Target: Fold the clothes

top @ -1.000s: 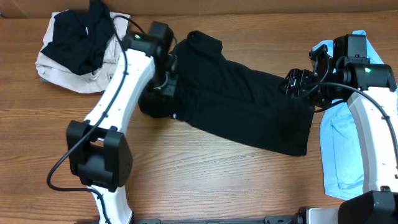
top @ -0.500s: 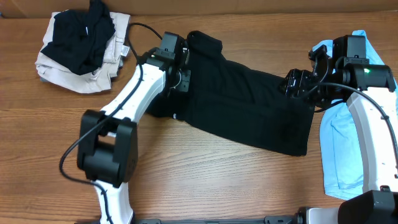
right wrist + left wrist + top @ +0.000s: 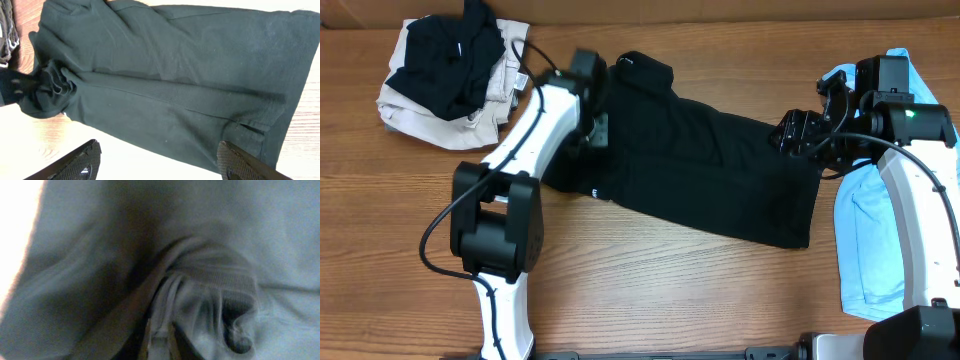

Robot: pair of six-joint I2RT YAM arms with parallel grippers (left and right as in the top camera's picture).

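Note:
A black top (image 3: 720, 170) lies spread across the middle of the table, running from upper left to lower right. My left gripper (image 3: 595, 128) is down on its bunched left end. In the left wrist view the fingers stand close together on a ridge of the black top (image 3: 225, 240), but the left gripper (image 3: 159, 342) is just opening, letting go of that fold. My right gripper (image 3: 798, 135) hovers over the top's right end. The right gripper (image 3: 157, 150) is open, its pads wide apart with nothing between them, above the black top (image 3: 175, 75).
A pile of beige cloth (image 3: 420, 105) with a black piece (image 3: 445, 55) on it sits at the back left. A light-blue T-shirt (image 3: 865, 230) lies at the right edge under the right arm. Bare wood shows along the table's front.
The left arm swung its gripper toward the right over the top's left end, then drew back a little to the left. The right arm has stayed put.

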